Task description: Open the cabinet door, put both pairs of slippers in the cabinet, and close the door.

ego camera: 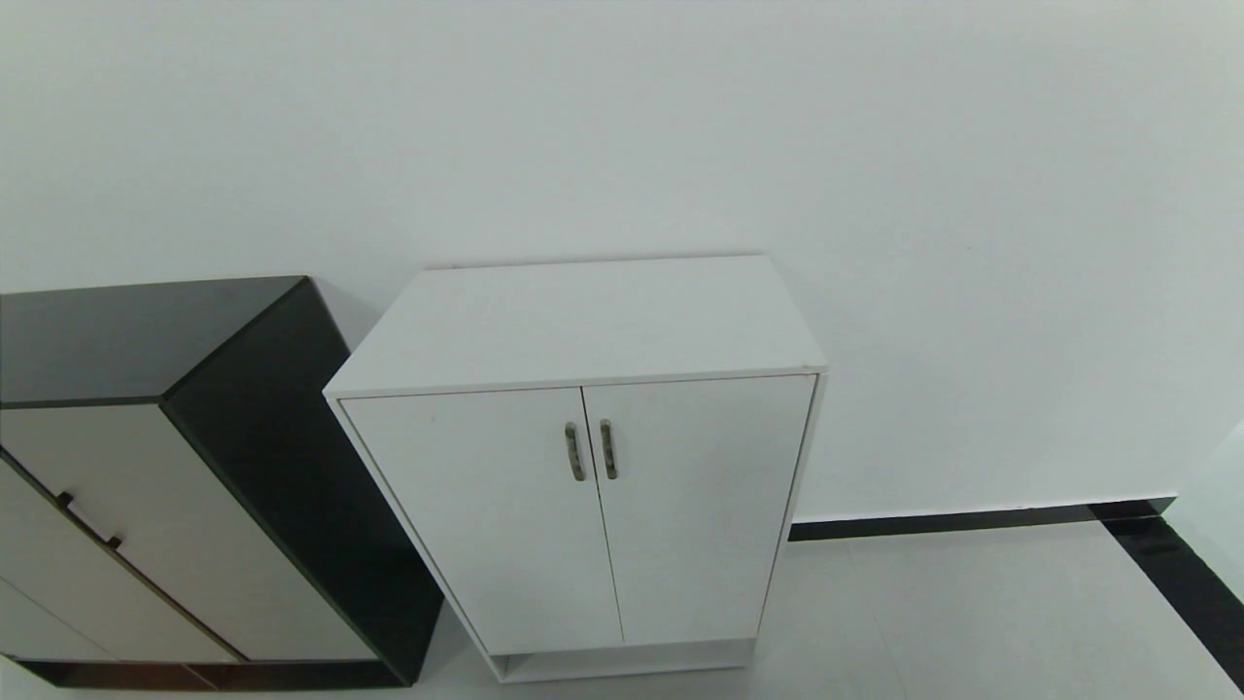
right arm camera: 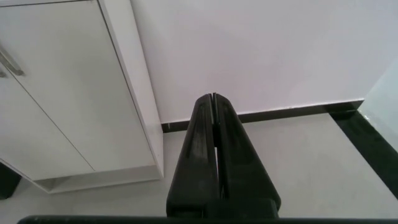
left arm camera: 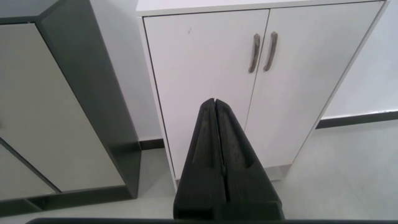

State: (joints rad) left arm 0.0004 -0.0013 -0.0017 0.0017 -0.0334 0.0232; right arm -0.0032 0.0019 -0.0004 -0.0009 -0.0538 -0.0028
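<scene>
Jaws pressed together — left gripper (left arm camera: pixel 215 104), right gripper (right arm camera: pixel 213 99)

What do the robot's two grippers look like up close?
The left gripper is matte black: a long wedge, broad at the base, narrowing to a rounded tip, with a thin seam down the middle between its two halves. The right gripper has the same colour, shape and seam.
</scene>
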